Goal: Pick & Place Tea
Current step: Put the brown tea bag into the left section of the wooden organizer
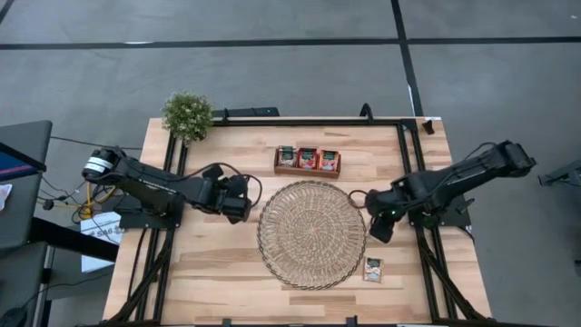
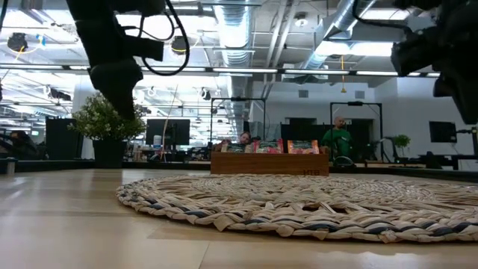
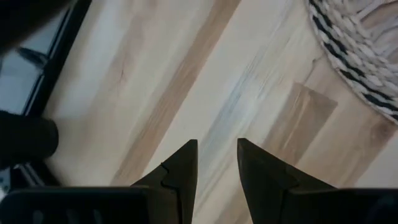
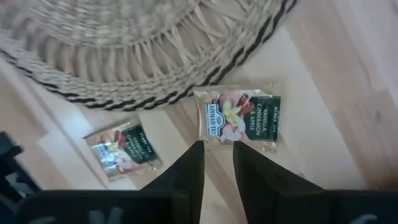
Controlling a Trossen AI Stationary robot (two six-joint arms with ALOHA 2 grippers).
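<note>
Pale wooden desk (image 1: 218, 263) fills the overhead view, grey floor around it. Round woven mat (image 1: 311, 234) lies at desk centre. Left arm rests over bare wood beside the mat's left edge; left pincer (image 3: 217, 163) points down at the boards, its tips a narrow gap apart, nothing between them. Right arm reaches in at the mat's right edge; right pincer (image 4: 217, 163) hangs above the wood, tips slightly parted, empty. Small potted plant (image 1: 187, 114) stands at the far left corner. Wooden tray (image 1: 307, 169) beyond the mat carries three sachets upright. Two more tea sachets (image 4: 241, 118) lie flat on the desk just off the mat's rim, near the right pincer; one sits directly ahead of its tips, the second sachet (image 4: 124, 150) a little apart.
</note>
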